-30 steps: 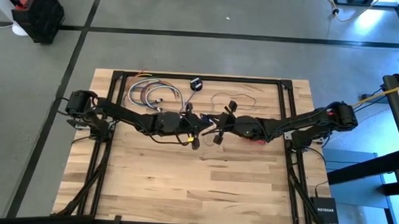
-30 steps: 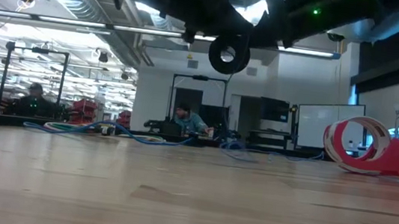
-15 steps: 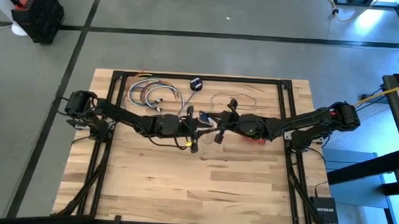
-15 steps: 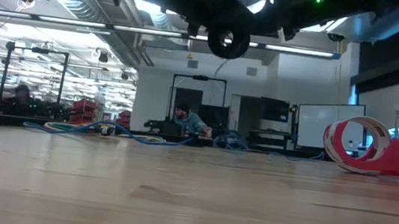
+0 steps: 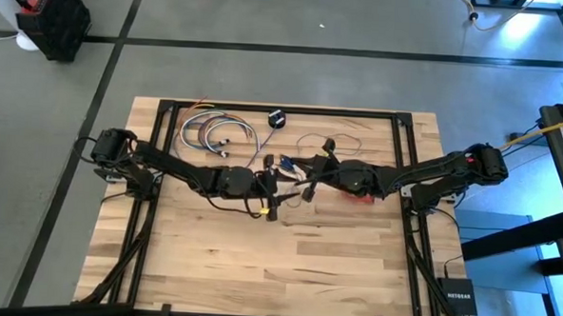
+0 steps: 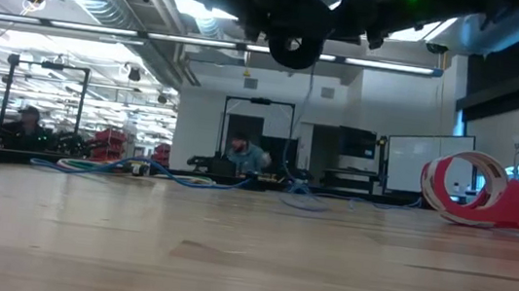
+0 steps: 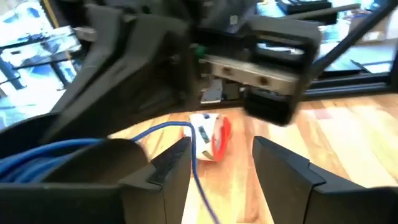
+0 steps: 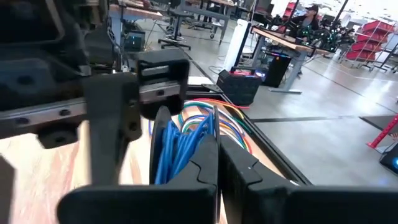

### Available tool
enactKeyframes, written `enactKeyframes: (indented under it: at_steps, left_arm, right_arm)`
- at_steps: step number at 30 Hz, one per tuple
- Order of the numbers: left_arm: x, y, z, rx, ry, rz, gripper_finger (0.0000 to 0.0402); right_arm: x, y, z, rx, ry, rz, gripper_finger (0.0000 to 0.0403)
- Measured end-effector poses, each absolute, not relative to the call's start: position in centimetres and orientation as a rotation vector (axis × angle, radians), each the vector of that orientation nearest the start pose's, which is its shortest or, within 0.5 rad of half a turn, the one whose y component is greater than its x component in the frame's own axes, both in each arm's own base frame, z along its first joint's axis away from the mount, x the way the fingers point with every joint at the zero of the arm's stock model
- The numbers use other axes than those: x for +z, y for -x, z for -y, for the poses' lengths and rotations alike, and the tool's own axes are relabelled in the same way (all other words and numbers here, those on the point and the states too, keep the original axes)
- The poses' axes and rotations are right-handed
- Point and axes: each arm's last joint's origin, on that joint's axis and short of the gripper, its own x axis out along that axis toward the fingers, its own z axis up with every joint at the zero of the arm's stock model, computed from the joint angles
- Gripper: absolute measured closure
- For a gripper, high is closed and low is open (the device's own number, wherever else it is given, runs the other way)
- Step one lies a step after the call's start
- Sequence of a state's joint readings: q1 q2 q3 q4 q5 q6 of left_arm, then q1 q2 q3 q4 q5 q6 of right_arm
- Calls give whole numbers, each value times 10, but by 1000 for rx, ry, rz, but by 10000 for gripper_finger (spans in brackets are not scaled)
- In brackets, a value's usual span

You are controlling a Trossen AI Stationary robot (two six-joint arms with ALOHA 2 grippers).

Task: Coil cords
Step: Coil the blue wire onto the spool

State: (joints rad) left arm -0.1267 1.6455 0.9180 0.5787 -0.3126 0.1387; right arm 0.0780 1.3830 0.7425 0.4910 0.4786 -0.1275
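Note:
A blue cord wound into a small coil hangs between my two arms over the table's middle; in the low view it shows as a dark ring well above the wood. My right gripper is shut on it. My left gripper faces it from the table's left and stands open. One blue strand runs down between its fingers, and I cannot tell whether it touches them. A red tape dispenser lies on the table under the right arm. My right gripper pinches the thin dark rim of the spool that holds the blue coil between its two fingers, coming roughly level from the table's right. The fingers themselves hide the exact spot. The coil stands upright as a ring, lifted clear of the table, with a loose strand trailing down.
A bunch of multi-coloured cords lies at the far left of the table. A small black object sits near the far edge, and a thin dark cord lies in loose loops beside it. The near half of the table is bare wood.
The coil has risen a little higher above the table in the low view, still hanging as a ring between the arms.

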Motion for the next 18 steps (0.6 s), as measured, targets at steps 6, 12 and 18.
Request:
enactKeyframes:
  at_steps: [6, 12, 18]
  left_arm:
    - [229, -356, 34, 198, -165, -196, 235]
    - [214, -361, 29, 296, -178, -237, 235]
    - [205, -360, 28, 296, -180, -306, 235]
  right_arm:
    - [254, -296, -10, -392, 156, -137, 400]
    - [254, -296, -10, -392, 164, -135, 400]
    - [254, -295, -10, -390, 169, -143, 400]
